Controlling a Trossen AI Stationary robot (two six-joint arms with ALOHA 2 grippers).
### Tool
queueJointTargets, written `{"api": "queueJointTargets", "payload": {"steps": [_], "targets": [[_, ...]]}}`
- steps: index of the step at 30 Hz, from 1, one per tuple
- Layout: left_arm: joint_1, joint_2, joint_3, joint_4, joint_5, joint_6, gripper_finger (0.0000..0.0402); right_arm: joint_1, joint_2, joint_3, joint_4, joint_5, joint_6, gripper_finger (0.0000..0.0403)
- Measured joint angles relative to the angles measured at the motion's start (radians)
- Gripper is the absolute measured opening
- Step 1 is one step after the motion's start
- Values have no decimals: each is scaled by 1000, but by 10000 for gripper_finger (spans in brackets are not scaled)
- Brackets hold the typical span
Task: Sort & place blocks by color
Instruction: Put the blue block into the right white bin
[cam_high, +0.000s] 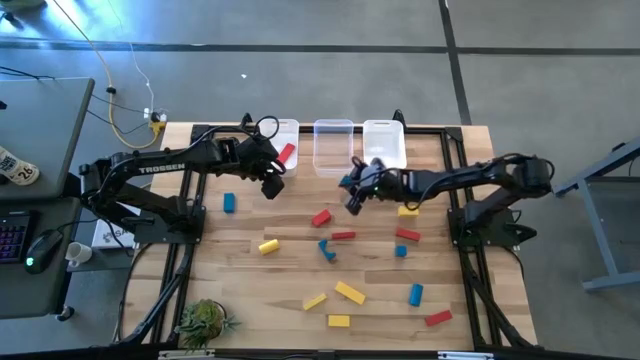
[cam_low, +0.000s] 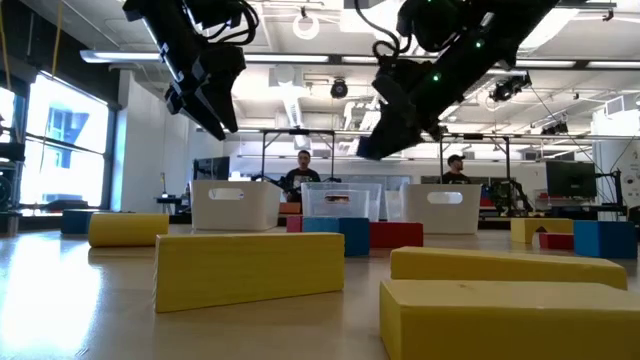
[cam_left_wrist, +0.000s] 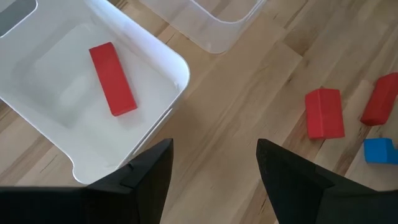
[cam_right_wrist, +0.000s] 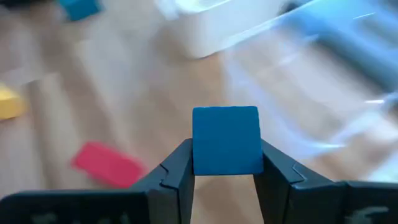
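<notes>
While right fingers (cam_right_wrist: 225, 180) pinch blue cube (cam_right_wrist: 226, 140), left fingers (cam_left_wrist: 214, 177) spread by red-block bin (cam_left_wrist: 177, 65).

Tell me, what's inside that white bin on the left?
One red bar lies flat on the bottom of the left bin. The near corner is hidden behind the open left gripper.

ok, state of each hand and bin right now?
left hand: open, empty, beside the left bin
right hand: shut on a blue block, held above the table
left bin: holds one red bar
middle bin: looks empty
right bin: looks empty
</notes>
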Motion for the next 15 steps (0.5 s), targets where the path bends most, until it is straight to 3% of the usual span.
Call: {"api": "queueJointTargets", "payload": {"steps": [5, 15], "targets": [[0, 0, 0, 0, 10, -12, 220, -63, -84, 0, -122, 99, 4, 107], [0, 0, 0, 1, 26, -18, 220, -301, -115, 0, -281, 92, 102, 108]]}}
